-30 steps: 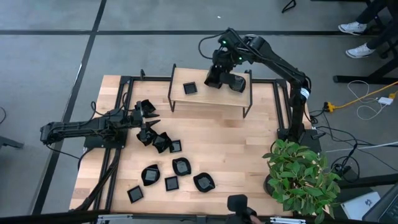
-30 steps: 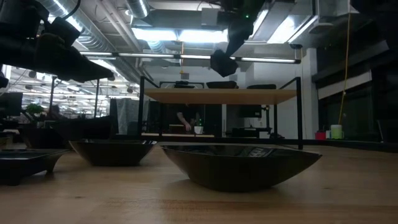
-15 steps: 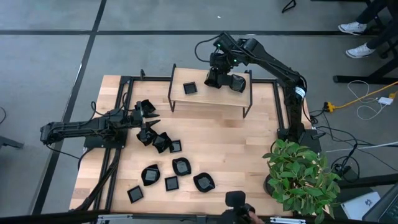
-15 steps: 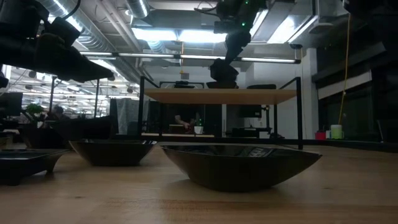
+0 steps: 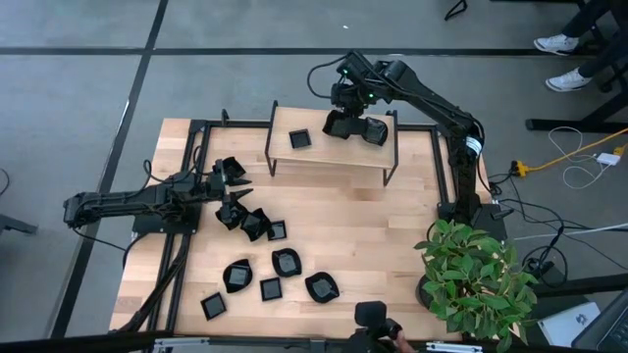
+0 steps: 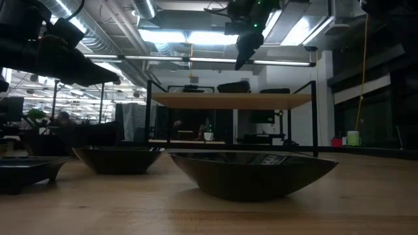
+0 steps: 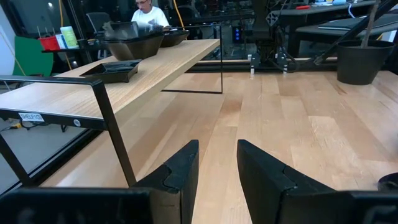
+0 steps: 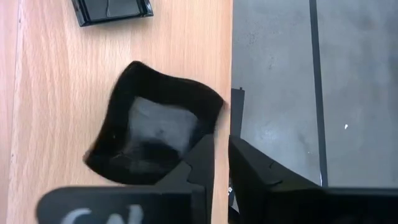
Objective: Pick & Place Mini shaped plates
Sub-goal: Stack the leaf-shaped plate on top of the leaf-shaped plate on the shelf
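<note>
the wavy-edged mini plate (image 8: 155, 134) sits on the raised wooden shelf (image 8: 50, 81), right gripper (image 8: 221, 163) fingers slightly parted at its rim; glossy, rigid, light, likely slippery and chippable, so pinch the thin rim; left gripper (image 7: 214, 165) waits with fingers spread.

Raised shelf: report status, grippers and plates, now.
Right gripper above the raised shelf, fingers slightly apart, wavy-edged plate lying on shelf beside square plate. Left gripper open, empty, well above the table. Nothing in the way.

Wooden table (image 5: 373, 230) carries a shelf (image 5: 339, 157) and plates (image 5: 285, 262).
</note>
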You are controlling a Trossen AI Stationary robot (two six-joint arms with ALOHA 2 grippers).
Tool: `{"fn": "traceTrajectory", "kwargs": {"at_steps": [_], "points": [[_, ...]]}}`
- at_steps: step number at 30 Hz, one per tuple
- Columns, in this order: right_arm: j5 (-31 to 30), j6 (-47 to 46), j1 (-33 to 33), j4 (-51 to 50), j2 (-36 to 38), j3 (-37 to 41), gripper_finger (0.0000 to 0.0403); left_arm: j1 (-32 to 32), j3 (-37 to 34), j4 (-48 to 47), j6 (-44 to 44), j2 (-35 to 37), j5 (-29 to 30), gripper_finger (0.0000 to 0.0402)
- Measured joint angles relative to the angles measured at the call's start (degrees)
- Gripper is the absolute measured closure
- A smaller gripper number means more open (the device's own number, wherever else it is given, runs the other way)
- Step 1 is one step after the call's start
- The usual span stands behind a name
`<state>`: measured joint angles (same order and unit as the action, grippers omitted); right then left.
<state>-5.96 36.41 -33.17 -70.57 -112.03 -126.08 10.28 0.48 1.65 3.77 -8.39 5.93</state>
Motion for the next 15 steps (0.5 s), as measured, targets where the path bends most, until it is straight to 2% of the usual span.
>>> {"fn": "traceTrajectory", "kwargs": {"at_steps": [15], "points": [[0.85, -0.18, 0.73, -0.32, 0.0, 0.0, 0.0344, -0.01, 0.0, 0.0, 0.0, 0.0, -0.01, 0.0297]]}}
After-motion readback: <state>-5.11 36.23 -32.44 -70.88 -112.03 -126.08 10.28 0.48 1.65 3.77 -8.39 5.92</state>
